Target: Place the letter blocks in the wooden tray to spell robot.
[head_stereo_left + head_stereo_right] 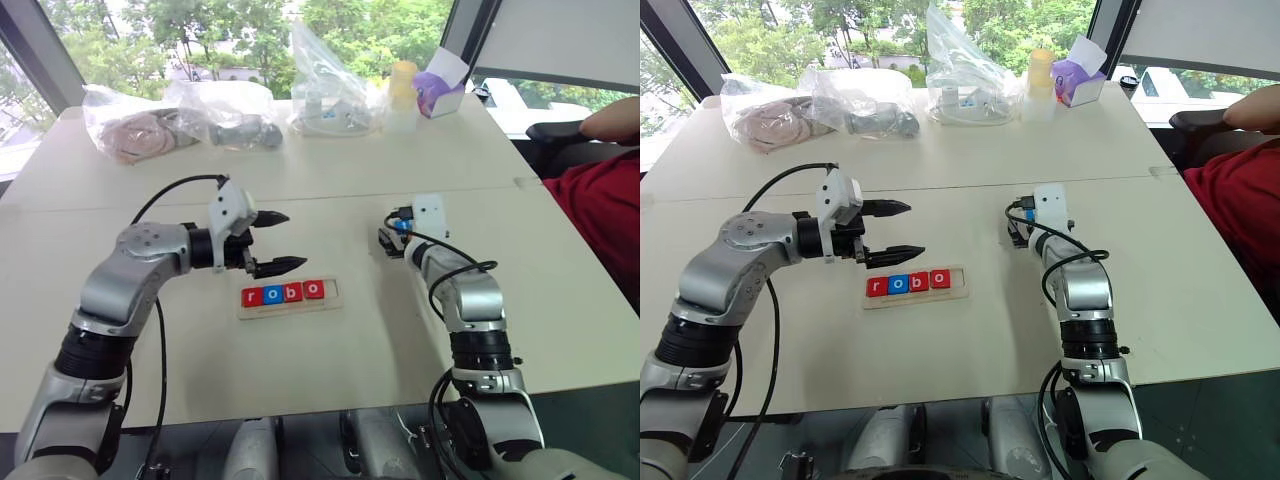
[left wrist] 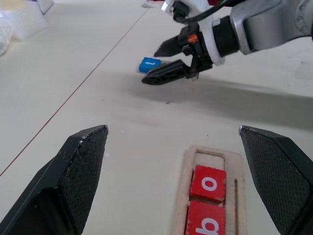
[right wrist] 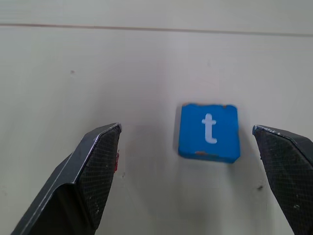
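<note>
Table: a broad, pale beige tabletop [image 1: 330, 370] with a seam line running across its middle.

Tray: the narrow, shallow, light-wood rectangular tray [image 1: 334, 292] with a raised rim lies flat on the near half of the table, its long axis running from 9 to 3 o'clock.

Blocks in tray: four small square letter tiles sit side by side inside it, reading r [image 1: 252, 297] in red, o [image 1: 272, 295] in blue, b [image 1: 292, 293] in red, o [image 1: 313, 290] in red; the slot at the tray's 3 o'clock end is bare wood.

Loose block: the small blue square tile with a white t [image 3: 209, 131] lies flat on the table, well apart from the tray at about its 1 o'clock, letter side up.

Left gripper: the two black fingers of the left gripper [image 1: 277, 241] are spread wide and hold nothing; it hangs above the table just at 11 o'clock of the tray, pointing toward 3 o'clock.

Right gripper: the right gripper [image 2: 164, 63] is released, its fingers parted and empty; it points toward 12 o'clock, with the blue t tile on the table ahead between its fingers [image 3: 95, 171], nearer one side and not touched.

Far edge: clear plastic bags [image 1: 330, 85] with contents, a pale yellow container [image 1: 403, 85] and a small purple-and-white box [image 1: 440, 90] line the 12 o'clock side.

Person: a red sleeve [image 1: 600, 215] shows at 3 o'clock beside the table.
</note>
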Controlling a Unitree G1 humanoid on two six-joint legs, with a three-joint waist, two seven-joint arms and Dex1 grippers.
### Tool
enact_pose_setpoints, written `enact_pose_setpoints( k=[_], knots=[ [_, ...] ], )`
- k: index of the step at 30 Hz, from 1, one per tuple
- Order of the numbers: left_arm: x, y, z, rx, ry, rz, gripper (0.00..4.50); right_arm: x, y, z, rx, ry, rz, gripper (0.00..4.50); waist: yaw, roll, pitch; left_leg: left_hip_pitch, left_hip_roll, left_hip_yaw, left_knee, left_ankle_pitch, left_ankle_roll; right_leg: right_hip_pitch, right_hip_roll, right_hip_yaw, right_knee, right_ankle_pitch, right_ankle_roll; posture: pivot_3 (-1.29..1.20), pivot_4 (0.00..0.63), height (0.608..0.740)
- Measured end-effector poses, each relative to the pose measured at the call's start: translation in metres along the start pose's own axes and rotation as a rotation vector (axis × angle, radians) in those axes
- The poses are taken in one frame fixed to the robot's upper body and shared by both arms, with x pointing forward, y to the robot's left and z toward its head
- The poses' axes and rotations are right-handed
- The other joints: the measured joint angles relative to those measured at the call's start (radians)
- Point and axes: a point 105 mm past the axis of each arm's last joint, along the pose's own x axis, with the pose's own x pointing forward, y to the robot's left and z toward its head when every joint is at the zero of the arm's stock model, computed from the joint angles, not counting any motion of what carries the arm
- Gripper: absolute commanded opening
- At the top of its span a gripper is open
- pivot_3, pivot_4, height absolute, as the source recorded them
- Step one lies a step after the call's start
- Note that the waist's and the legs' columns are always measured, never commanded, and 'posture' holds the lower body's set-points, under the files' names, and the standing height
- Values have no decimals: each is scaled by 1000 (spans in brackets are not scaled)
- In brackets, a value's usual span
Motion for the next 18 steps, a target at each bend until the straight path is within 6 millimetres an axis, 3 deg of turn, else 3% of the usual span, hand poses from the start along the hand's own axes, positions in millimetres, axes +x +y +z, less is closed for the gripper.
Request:
enact_pose_setpoints(
  k=[2, 5, 9, 10, 15, 18],
  knots=[
    [2, -1, -1, 0, 4, 1, 4500, 3, 0, -1, -2, -11, -6, 4405, -2, 0, 0, 0, 0, 0, 0, 0, 0, 0, 0, 0, 0, 0, 0, 0, 150, 740],
    [-1, 0, -5, 10, 28, 11, 4500, 5, 1, -2, -6, -24, -5, 3598, -2, 0, 0, 1, 0, 0, 0, 0, 0, 1, 0, 0, 0, 0, 0, 0, 150, 740],
    [-1, 0, -10, 7, 45, 20, 4500, 7, 6, -2, -16, -33, 8, 1492, 3, 0, -1, 1, 0, -1, 1, 0, 0, 1, 0, 0, 0, 0, 0, 0, 150, 740],
    [0, 0, -9, 6, 43, 25, 4500, 7, 6, -2, -18, -36, 9, 1162, 3, 0, -1, 1, 0, -1, 1, 0, 0, 2, -1, 0, 0, 0, 0, 0, 150, 740],
    [6, -9, 0, 29, 17, 6, 4500, 7, 7, -1, -22, -31, 7, 1162, 1, -1, -1, 1, 0, 0, 1, 0, 0, 2, -1, 0, 0, 1, 1, 0, 150, 740],
    [5, -14, -5, 24, 33, -3, 4500, -3, 2, -4, -5, -14, -17, 1162, 3, -1, -1, 0, 0, -2, 0, 0, 0, 2, -1, 0, 0, 0, 1, 0, 150, 740]
  ],
)
